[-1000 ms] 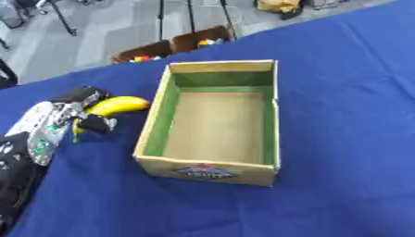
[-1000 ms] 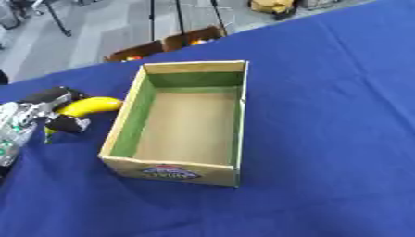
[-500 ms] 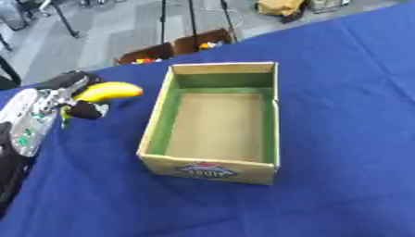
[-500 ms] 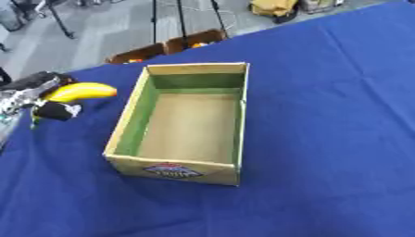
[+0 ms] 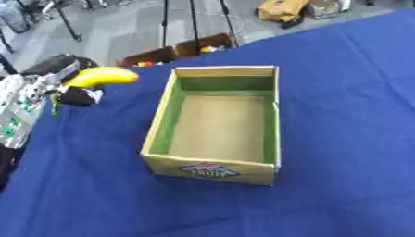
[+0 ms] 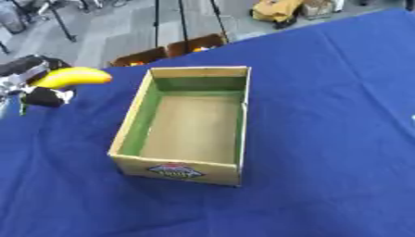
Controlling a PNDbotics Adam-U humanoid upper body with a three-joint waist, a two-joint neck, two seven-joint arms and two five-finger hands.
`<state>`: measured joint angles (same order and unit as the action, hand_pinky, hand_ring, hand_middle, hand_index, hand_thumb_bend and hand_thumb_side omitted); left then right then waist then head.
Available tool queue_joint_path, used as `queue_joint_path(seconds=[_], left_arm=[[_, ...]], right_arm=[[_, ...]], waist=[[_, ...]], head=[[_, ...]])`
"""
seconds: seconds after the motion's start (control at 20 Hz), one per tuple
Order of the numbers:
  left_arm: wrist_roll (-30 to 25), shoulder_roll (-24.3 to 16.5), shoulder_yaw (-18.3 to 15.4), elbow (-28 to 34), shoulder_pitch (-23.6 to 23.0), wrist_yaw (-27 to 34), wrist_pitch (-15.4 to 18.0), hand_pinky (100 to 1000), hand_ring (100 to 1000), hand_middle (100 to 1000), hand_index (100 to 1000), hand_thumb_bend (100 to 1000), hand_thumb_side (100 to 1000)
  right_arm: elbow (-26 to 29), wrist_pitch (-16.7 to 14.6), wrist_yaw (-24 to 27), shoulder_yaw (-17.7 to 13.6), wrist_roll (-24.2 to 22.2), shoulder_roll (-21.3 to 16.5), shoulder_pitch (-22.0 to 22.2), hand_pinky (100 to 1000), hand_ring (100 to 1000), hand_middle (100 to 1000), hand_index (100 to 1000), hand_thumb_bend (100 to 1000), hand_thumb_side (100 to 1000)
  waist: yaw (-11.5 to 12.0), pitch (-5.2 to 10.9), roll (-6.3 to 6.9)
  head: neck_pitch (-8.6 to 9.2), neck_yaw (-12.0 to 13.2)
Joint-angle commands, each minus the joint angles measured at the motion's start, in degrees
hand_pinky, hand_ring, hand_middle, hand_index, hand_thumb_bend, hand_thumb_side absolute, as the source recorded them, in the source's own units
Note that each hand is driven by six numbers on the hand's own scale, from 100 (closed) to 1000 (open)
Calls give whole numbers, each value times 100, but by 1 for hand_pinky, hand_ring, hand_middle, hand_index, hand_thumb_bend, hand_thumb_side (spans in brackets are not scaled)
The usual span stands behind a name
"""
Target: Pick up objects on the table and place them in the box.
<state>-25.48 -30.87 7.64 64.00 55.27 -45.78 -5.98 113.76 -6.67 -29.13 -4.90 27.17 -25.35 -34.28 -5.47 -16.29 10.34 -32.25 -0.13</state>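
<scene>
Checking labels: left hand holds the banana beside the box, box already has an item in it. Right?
Not quite. The box is empty: the left eye view shows only its bare brown floor and green inner walls. The rest stands: the left hand holds the banana, to the left of the box.

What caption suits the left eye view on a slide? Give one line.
Left robot hand holds a curved yellow banana beside the empty green-lined cardboard box on the blue tablecloth.
</scene>
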Motion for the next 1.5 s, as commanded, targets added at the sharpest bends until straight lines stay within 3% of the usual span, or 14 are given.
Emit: queue_joint_path(seconds=[0.05, 0.85, 1.25, 1.5], left_arm=[[-99, -231, 64, 395, 182, 85, -37, 205, 409, 537, 601, 100, 301], [-502, 300, 556, 1206, 476, 246, -17, 176, 391, 521, 587, 100, 301], [-408, 903, 676, 925, 665, 359, -95, 143, 370, 506, 580, 100, 302], [-216, 1278, 702, 637, 748, 102, -97, 146, 373, 507, 580, 100, 301]], right_arm=[[83, -2, -34, -27, 20, -38, -69, 795, 874, 750, 930, 100, 1000], [83, -32, -30, 4, 43, 28, -123, 795, 874, 750, 930, 100, 1000], [83, -60, -23, 35, 41, 82, -209, 795, 874, 750, 929, 100, 1000], [83, -72, -8, 50, 38, 107, -243, 796, 874, 749, 929, 100, 1000]], waist=[[15, 157, -80], [-97, 167, -41], [-223, 118, -29], [-284, 80, -8]], head=[[-44, -14], [49, 33], [126, 95], [169, 139]])
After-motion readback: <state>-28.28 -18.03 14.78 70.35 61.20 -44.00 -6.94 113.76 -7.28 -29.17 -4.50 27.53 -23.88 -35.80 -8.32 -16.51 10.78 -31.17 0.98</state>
